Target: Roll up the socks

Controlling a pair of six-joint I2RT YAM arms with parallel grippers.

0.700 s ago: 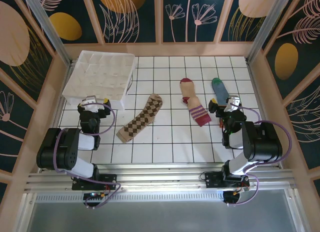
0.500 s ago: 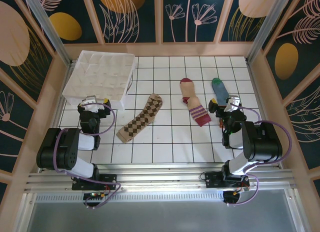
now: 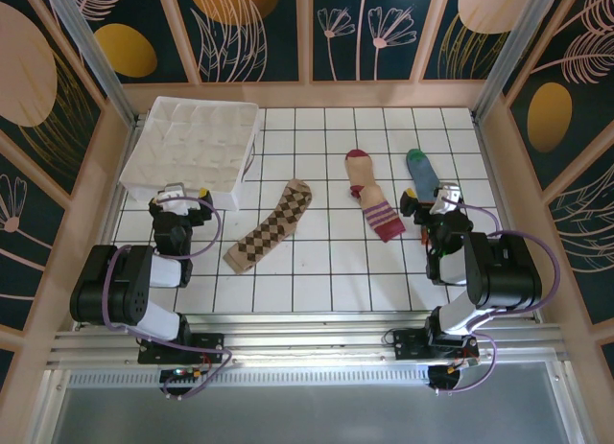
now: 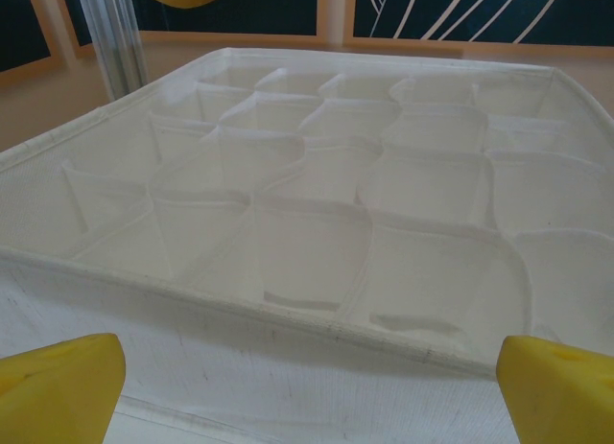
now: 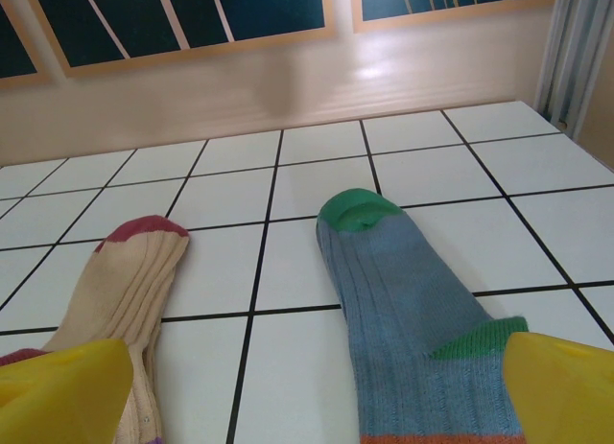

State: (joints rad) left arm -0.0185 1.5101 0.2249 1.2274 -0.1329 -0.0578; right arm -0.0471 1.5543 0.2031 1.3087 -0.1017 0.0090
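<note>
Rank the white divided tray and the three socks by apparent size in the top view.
1. white divided tray
2. argyle sock
3. red-toed beige sock
4. blue-grey sock, unsure: the right gripper hides its cuff end

A robot test cell in a lab, not a home: a white worktop (image 3: pixel 317 271) ruled with a black grid, boxed in by wood-framed wall panels (image 3: pixel 259 32) printed with dark blue leaf-and-flower patterns, an aluminium post (image 3: pixel 91 51) at a back corner, and a left arm (image 3: pixel 120 286) and right arm (image 3: pixel 494 271) bolted to a metal rail (image 3: pixel 307 343) along the near edge, a purple cable (image 3: pixel 554 269) looping free
</note>
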